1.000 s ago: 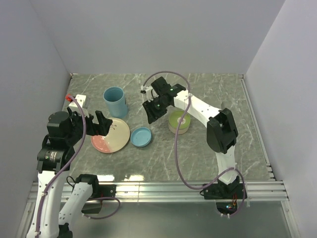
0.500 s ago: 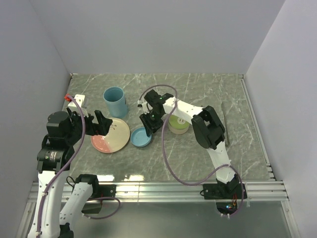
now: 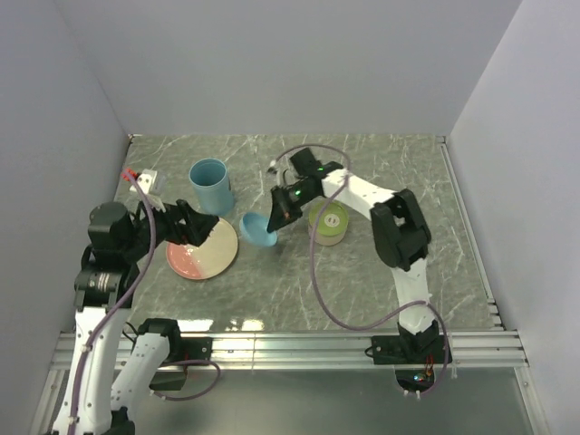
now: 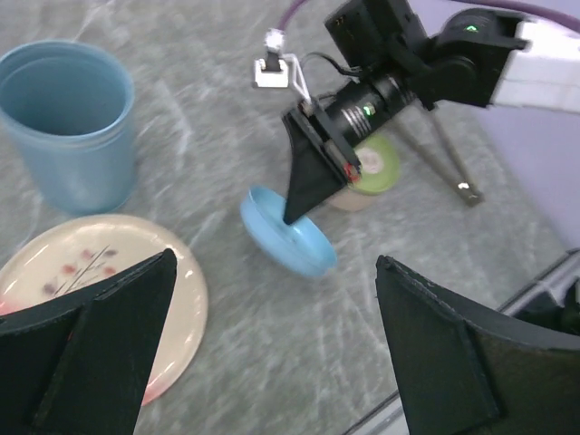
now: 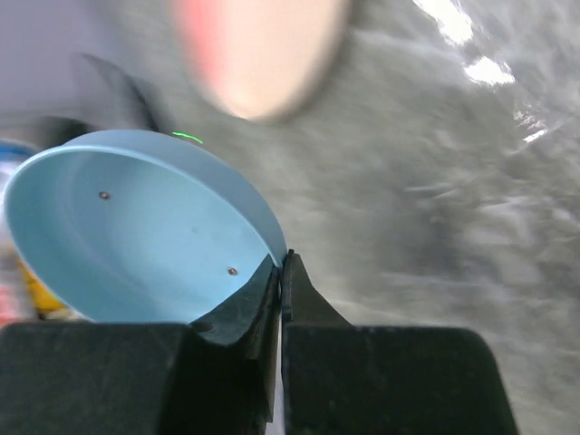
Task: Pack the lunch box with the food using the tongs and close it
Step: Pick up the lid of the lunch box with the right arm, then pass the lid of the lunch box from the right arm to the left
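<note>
Right fingers [image 5: 281, 263] clamped on blue lid [image 5: 136, 227] rim, lid tilted above middle of desk [image 3: 381, 163], beside lunch box [image 3: 326, 223]. Left fingers [image 3: 190, 225] spread wide, empty, over plate [image 3: 213, 258]. Tongs [image 4: 450, 172] ungripped, toward right edge. I judged packing and closing both left.

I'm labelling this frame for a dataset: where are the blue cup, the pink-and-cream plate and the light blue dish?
blue cup [image 3: 214, 194], top external view, on its side wall.
pink-and-cream plate [image 3: 216, 255], top external view, on the cream half.
light blue dish [image 4: 304, 250], left wrist view, on its broad face.
</note>
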